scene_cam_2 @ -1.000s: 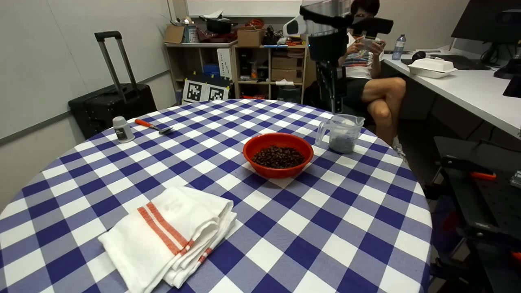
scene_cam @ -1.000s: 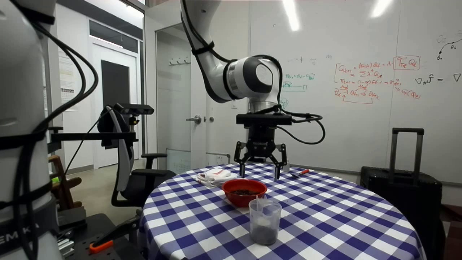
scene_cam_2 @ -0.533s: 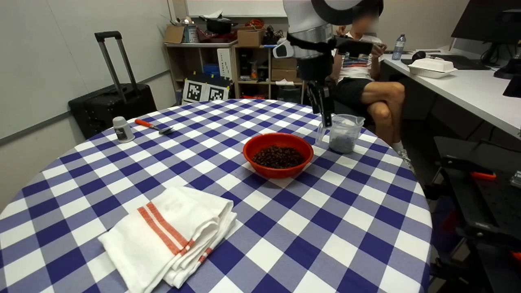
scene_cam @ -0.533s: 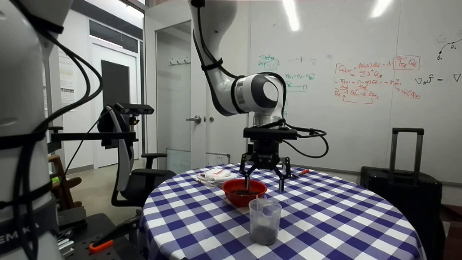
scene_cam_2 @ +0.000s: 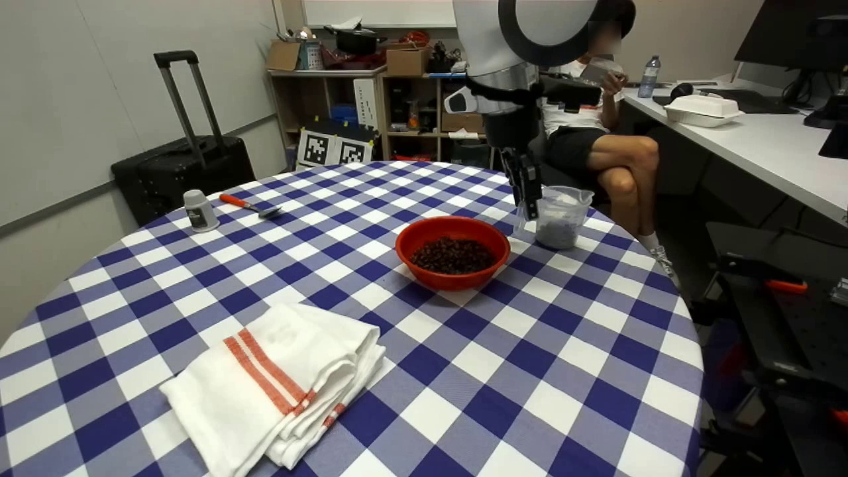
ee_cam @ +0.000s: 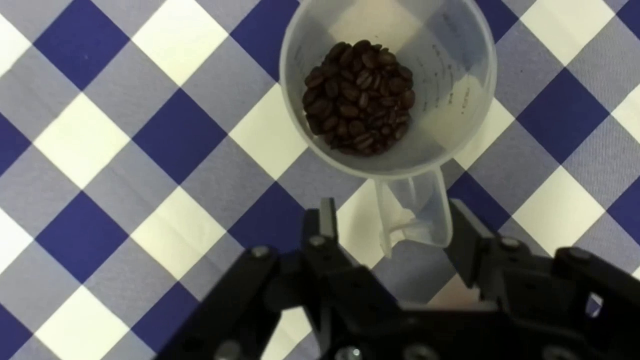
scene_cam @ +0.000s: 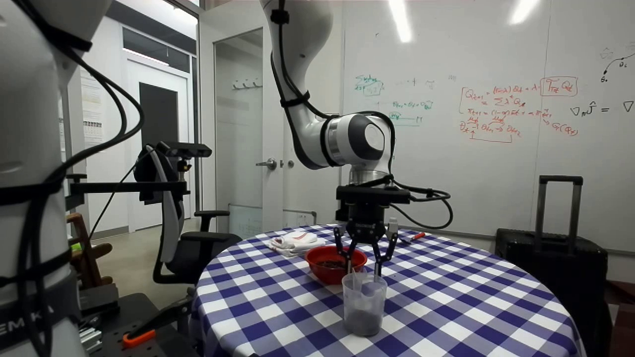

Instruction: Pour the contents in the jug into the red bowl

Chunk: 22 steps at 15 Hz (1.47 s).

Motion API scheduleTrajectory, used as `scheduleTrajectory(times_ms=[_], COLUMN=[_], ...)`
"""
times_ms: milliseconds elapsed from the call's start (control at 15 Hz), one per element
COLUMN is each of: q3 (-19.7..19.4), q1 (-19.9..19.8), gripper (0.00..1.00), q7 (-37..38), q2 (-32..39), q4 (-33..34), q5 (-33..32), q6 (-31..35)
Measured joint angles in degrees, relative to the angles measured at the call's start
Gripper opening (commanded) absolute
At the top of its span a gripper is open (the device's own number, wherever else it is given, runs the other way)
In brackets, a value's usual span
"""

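One jug (ee_cam: 442, 100) of beans (ee_cam: 360, 100), handle (ee_cam: 424, 232) between parted jaws

Whiteboard (scene_cam: 446, 119) w/ glare, wrist-view gripper (ee_cam: 393, 217) OOF

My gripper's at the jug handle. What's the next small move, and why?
I'd probably close the gripper on the handle: the wrist view shows it between the open fingers, with a visible gap on one side. The jug stands upright on the tablecloth with beans inside, so a grip likely comes before lifting.
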Motion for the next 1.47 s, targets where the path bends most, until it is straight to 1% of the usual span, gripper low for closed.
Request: scheduleTrajectory(times_ms=[67, 200, 333, 533, 800, 1067, 1267, 1467], q3=[0.00, 0.01, 0.17, 1.23, 4.30, 5.19, 5.61, 7.20], q1=[-0.03, -0.03, -0.02, -0.03, -0.03, 0.62, 0.51, 0.46], gripper=[0.18, 0.05, 0.07, 0.07, 0.07, 0.07, 0.07, 0.07], q7=[0.08, 0.20, 0.19, -0.74, -6.26, -10.63, -17.35, -27.63], q2=[0.13, 0.29, 0.28, -0.20, -3.40, -7.84, -10.47, -12.49], q4=[0.08, 0.33, 0.58, 1.11, 2.08, 4.25, 5.92, 6.76], q5=[-0.30, -0.84, -1.48, -1.77, -1.78, -2.78, -1.59, 5.21], q6=[0.00, 0.00, 0.00, -0.09, -1.21, -4.38, -7.35, -10.19])
